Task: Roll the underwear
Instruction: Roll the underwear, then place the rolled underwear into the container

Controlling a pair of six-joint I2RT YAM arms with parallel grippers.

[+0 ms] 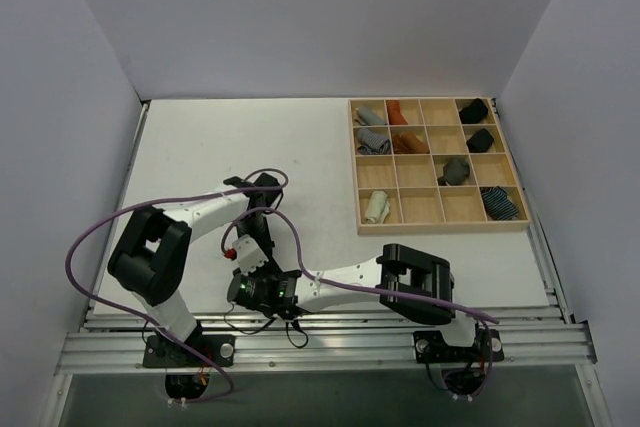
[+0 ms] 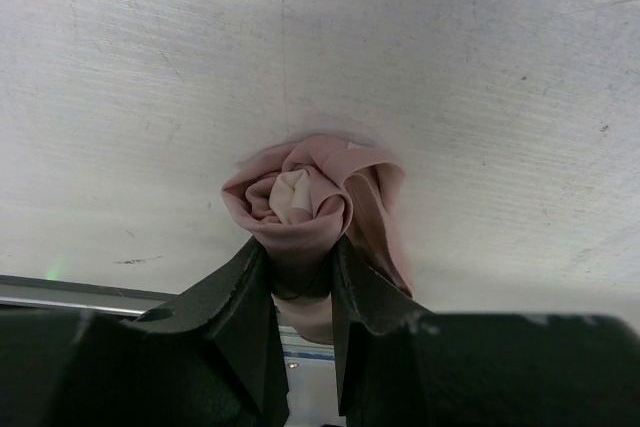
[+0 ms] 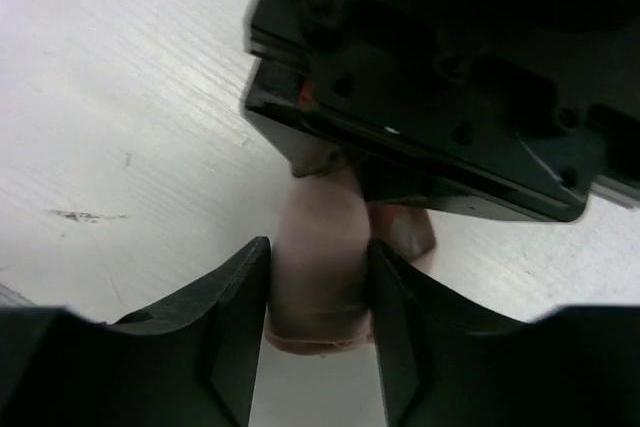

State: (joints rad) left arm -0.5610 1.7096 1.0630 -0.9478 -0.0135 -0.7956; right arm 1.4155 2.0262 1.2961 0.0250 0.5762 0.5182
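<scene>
The pink roll (image 2: 305, 202) is held low over the tabletop (image 2: 480, 67), near its front edge. It is clenched by the left pincer (image 2: 300, 277) and the right pincer (image 3: 318, 282) is closing on it. Soft, light, springy cloth: best pinched across the layers, lest it unwind.

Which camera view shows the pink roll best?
Left wrist: the pink roll faces it end-on, spiral and beige core clear. Right wrist shows only its side, between the fingers. From the top, the arms hide it.
</scene>
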